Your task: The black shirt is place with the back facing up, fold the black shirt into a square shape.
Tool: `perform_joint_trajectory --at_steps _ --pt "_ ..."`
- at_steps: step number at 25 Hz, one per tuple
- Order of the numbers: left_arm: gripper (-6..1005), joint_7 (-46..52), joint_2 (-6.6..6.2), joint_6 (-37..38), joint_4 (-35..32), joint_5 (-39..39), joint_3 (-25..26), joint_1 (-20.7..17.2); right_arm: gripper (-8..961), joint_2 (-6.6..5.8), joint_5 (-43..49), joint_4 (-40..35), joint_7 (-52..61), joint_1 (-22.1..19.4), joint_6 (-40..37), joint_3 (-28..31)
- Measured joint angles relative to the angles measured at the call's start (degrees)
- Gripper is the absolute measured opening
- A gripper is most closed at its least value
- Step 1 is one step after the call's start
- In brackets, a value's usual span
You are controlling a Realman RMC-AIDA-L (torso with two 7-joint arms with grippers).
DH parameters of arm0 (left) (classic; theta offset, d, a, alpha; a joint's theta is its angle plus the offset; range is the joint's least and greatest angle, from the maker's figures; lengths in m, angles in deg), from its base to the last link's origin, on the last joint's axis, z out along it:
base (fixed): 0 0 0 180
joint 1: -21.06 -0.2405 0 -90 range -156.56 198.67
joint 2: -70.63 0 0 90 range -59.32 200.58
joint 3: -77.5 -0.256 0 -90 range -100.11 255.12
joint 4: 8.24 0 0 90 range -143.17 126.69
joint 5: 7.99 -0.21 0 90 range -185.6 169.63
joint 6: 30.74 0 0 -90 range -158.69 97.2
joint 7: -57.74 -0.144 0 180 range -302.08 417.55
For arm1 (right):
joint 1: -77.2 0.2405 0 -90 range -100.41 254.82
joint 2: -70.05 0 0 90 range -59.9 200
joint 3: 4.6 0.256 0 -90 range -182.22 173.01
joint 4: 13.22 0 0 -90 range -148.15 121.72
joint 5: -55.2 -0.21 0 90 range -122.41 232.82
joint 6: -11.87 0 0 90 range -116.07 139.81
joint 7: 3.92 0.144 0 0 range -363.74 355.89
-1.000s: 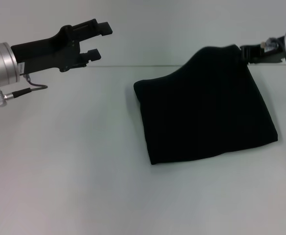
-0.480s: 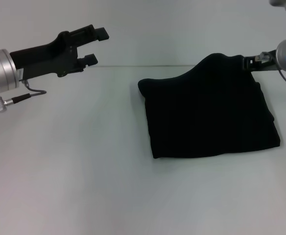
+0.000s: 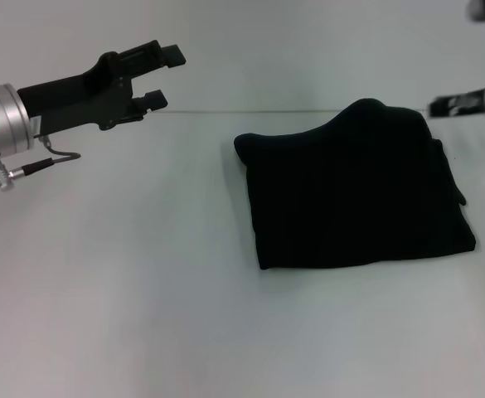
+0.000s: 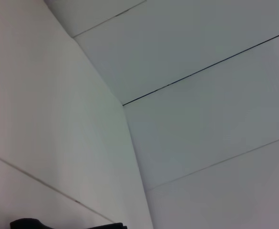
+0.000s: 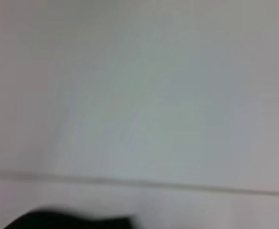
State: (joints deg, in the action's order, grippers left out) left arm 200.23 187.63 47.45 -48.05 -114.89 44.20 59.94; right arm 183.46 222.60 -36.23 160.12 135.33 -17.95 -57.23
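Head view, black shirt [image 3: 354,192] folded squarish, flat

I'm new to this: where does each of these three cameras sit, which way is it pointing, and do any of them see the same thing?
Head view: on the robot's head, looking down at the folded black shirt on the table; left gripper open, raised at left; right gripper at the right edge, clear of the shirt.
Left wrist view: on the left arm, facing blank pale panels; only a dark sliver at the edge.
Right wrist view: on the right arm, facing a pale surface.
Shared: nothing clearly.
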Motion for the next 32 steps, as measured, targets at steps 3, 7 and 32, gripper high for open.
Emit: perform_joint_trajectory --at_steps 3,7,32 --pt "892 0.0 -0.02 0.6 0.0 0.1 -0.2 -0.1 316 -2.78 -0.4 -2.3 2.3 -0.8 -4.1 2.8" --pt "891 0.0 -0.29 2.8 0.0 -1.0 -1.1 -0.1 395 -5.34 -7.7 -8.6 -2.7 -4.1 -13.8 10.3" --pt "881 7.9 4.36 -4.2 15.5 -8.8 -13.3 -0.4 701 1.28 -75.3 -11.9 -64.1 -32.0 -55.4 25.7"
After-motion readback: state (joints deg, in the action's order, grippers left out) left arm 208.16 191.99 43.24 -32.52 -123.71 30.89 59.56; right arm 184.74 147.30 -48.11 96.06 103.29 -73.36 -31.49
